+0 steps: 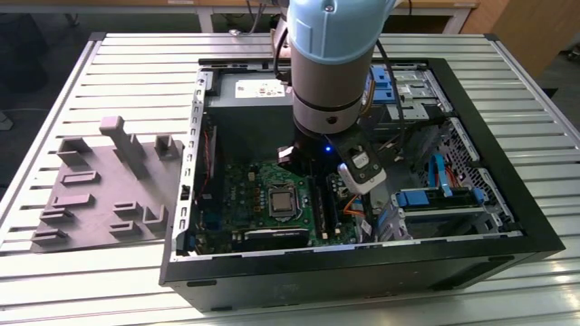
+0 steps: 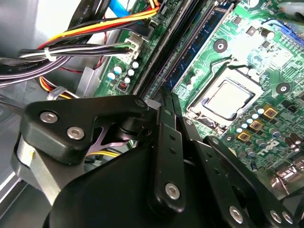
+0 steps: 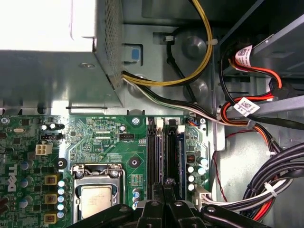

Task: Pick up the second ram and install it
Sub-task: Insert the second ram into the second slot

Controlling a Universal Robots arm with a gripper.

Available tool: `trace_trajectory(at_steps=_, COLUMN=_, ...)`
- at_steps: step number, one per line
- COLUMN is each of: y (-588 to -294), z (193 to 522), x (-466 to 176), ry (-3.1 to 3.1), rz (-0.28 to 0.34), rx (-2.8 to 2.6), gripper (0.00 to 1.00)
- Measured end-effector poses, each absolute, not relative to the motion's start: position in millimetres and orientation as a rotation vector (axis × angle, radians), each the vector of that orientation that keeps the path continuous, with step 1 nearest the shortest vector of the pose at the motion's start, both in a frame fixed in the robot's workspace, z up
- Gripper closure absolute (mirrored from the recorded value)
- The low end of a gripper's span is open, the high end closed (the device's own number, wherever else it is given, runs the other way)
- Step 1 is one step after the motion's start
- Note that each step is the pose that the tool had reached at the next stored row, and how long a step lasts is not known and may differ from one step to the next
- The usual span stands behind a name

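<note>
Gripper: fingers pressed together over the memory slots, holding nothing I can make out. Second ram: seated just beyond the fingertips, long axis along the slots.

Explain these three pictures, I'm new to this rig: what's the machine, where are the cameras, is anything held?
The exterior view looks down on one robot arm reaching into an open computer case on a slatted metal table; a grey plastic block sits at that view's left. Both wrist views ride on the arm and show its black gripper, fingers closed together, above the long memory slots of the green board. Whether a ram stick is between them is hidden.
</note>
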State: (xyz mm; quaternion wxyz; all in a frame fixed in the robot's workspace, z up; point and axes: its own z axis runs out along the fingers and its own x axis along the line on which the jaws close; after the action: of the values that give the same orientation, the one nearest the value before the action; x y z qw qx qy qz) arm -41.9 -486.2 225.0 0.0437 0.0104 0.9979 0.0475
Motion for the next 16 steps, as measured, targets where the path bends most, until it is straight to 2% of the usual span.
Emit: trace_trajectory(at_steps=16, y=-486.2, z=224.5, x=-41.9, ry=3.051, rz=0.145, rx=0.032, gripper=0.89)
